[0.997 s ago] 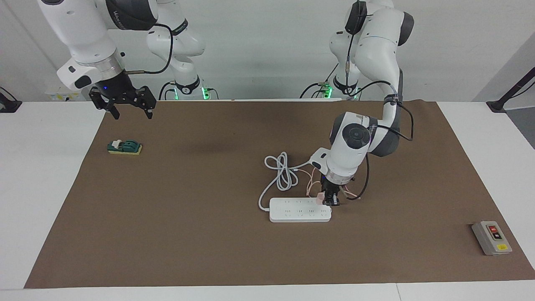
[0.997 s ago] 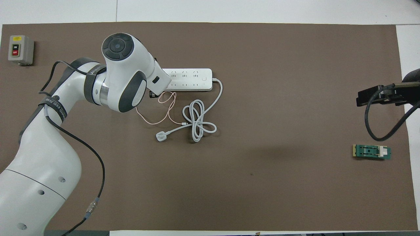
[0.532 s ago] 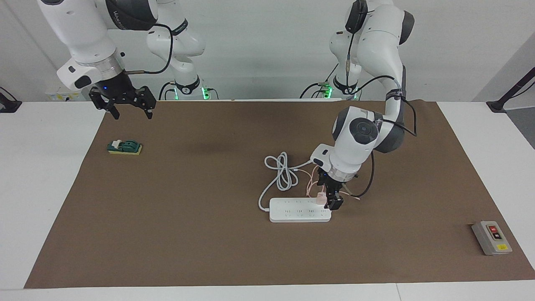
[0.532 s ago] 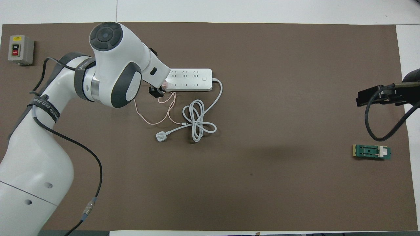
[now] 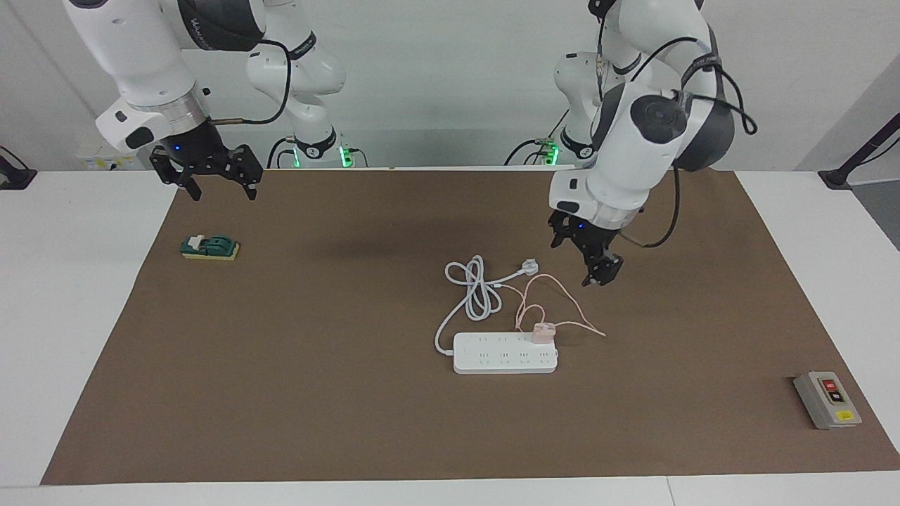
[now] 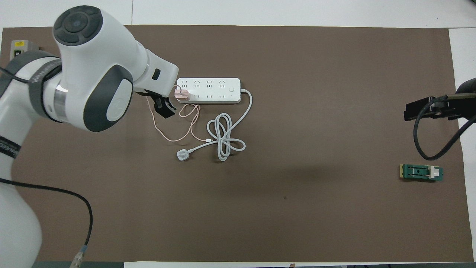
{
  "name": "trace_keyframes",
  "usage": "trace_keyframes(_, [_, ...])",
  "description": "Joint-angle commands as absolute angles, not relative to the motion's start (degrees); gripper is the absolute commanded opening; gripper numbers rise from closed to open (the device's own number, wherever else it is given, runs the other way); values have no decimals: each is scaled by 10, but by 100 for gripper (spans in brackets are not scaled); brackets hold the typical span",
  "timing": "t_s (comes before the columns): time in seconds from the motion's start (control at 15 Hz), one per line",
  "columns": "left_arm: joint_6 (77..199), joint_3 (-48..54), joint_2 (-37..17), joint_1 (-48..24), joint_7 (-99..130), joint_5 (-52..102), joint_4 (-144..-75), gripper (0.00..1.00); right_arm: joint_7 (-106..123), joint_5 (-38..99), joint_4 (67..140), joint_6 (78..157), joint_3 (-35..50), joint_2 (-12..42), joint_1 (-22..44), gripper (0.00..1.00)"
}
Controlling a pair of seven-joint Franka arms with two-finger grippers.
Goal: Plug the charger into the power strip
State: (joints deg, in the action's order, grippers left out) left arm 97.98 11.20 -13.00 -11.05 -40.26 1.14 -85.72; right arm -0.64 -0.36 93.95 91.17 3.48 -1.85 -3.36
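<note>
The pale-pink charger (image 5: 543,332) (image 6: 182,93) stands upright in a socket of the white power strip (image 5: 492,355) (image 6: 212,90), at the strip's end toward the left arm. Its thin pink cable (image 5: 562,295) (image 6: 171,137) loops on the mat, nearer the robots than the strip. My left gripper (image 5: 583,254) (image 6: 163,108) hangs open and empty in the air over that cable, apart from the charger. My right gripper (image 5: 211,184) (image 6: 427,109) waits open above the mat's edge at the right arm's end.
The strip's thick white cord (image 5: 478,284) (image 6: 223,138) lies coiled beside the pink cable, ending in a white plug (image 5: 529,267) (image 6: 182,155). A grey button box (image 5: 827,399) (image 6: 18,46) sits at the left arm's end. A green part (image 5: 209,247) (image 6: 421,172) lies under the right gripper.
My left gripper has let go of the charger and lifted up and away from the strip toward the robots. The charger stays standing in the strip. The right arm has not moved.
</note>
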Motion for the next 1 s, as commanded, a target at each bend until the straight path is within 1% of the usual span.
trace_keyframes(0.0, [920, 113, -55, -77, -368, 19, -875, 100, -11, 6, 948, 915, 40, -28, -42, 100])
trace_keyframes(0.27, [839, 112, -6, -17, -287, 21, -874, 100, -11, 6, 948, 915, 40, -28, -42, 100])
trace_keyframes(0.47, [799, 112, 11, 26, -162, 14, -875, 100, -11, 6, 949, 915, 40, -28, -42, 100])
trace_keyframes(0.6, [802, 112, 21, 36, -103, 13, -877, 100, -11, 6, 949, 915, 40, -28, -42, 100])
trace_keyframes(0.8, [799, 114, 29, 31, -98, 13, -882, 100, -11, 6, 949, 915, 40, -28, -42, 100])
trace_keyframes(0.93, [784, 113, 53, 35, -94, 13, -918, 100, -12, 6, 949, 915, 40, -28, -41, 100])
